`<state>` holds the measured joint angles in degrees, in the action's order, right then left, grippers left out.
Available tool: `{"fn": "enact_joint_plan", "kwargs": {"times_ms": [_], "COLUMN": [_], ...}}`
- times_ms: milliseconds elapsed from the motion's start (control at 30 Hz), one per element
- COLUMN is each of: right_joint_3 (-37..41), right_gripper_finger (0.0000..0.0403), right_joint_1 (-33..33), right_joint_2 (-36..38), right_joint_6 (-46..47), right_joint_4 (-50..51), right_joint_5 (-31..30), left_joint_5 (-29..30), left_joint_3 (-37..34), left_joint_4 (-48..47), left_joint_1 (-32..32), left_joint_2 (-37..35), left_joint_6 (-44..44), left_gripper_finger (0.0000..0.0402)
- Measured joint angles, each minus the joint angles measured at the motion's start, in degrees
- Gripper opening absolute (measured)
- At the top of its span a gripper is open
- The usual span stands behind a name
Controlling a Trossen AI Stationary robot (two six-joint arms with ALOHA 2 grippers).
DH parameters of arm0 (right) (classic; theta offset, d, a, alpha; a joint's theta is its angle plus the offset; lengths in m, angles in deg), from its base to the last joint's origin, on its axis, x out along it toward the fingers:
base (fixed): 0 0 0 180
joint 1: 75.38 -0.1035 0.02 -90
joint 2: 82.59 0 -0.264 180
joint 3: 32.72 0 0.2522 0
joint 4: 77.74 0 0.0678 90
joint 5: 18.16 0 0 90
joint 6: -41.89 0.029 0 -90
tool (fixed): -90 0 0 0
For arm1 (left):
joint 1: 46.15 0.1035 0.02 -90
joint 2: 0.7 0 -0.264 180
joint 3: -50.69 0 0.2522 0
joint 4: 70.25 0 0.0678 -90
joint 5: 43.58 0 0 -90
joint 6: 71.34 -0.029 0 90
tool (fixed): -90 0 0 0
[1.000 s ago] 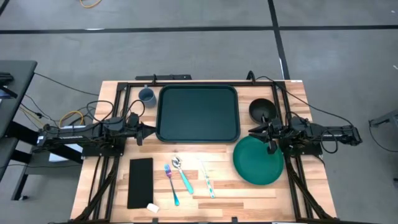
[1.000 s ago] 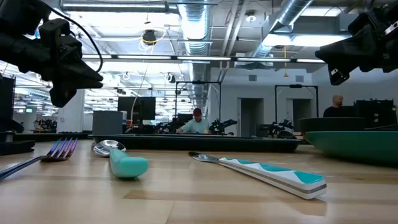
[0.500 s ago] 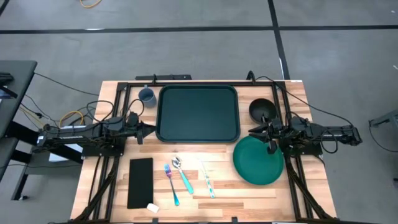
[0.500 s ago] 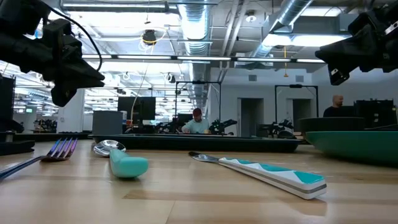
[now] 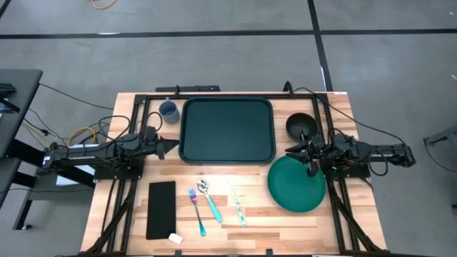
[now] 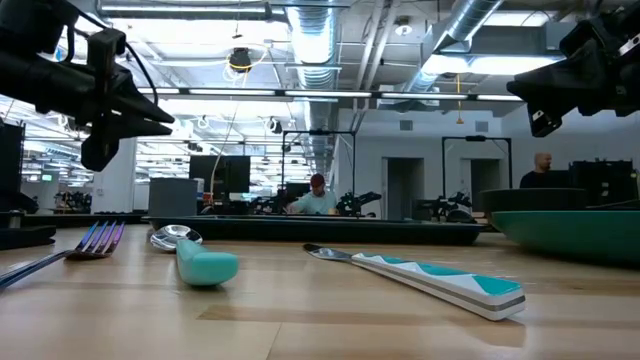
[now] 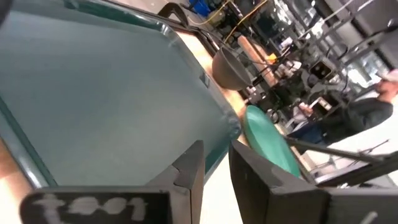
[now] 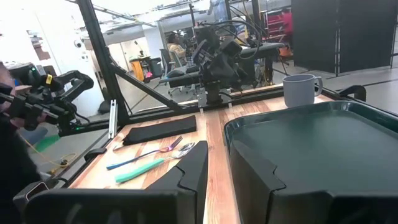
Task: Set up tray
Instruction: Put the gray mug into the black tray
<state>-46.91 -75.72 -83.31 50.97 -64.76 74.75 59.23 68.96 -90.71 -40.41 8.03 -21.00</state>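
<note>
High view showed the tray (image 5: 227, 130) lying empty at the counter's (image 5: 343, 221) far middle, long axis running left-right between both arms. Left hand (image 5: 170, 148) hovered just beside its left rim, fingers nearly together w/ a narrow gap, nearer than the right hand (image 5: 291, 151), also slightly parted, over the green plate (image 5: 294, 187). Mug (image 5: 168, 109) & bowl (image 5: 300, 126) flanked the tray; cutlery & napkin (image 5: 161, 208) lay nearer the front edge, nothing loaded yet.
</note>
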Motion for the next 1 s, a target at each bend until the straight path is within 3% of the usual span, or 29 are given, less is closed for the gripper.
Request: {"fn": "enact_joint_plan", "kwargs": {"times_ms": [267,467,567,700,867,1000], "right_joint_3": [0.0,0.0,0.0,0.0,0.0,0.0], "right_gripper_finger": [0.0064,0.0064,0.0064,0.0064,0.0064,0.0064], "right_joint_1": [0.0,0.0,0.0,0.0,0.0,0.0], "right_joint_2": [0.0,0.0,0.0,0.0,0.0,0.0], "right_joint_6": [0.0,0.0,0.0,0.0,0.0,0.0], "right_joint_4": [0.0,0.0,0.0,0.0,0.0,0.0], "right_joint_5": [0.0,0.0,0.0,0.0,0.0,0.0], "left_joint_5": [8.1,11.0,13.0,8.7,7.2,11.0], "left_joint_3": [0.1,0.1,0.1,4.1,17.1,28.6], "left_joint_4": [0.0,-1.6,0.2,1.6,-16.9,-32.1], "left_joint_1": [0.0,0.0,0.1,0.7,2.6,5.3], "left_joint_2": [0.0,0.0,0.0,1.5,10.0,21.6], "left_joint_6": [7.4,10.9,8.8,-0.7,-10.9,-18.9], "left_gripper_finger": [0.0061,0.0061,0.0061,0.0061,0.0061,0.0061]}}
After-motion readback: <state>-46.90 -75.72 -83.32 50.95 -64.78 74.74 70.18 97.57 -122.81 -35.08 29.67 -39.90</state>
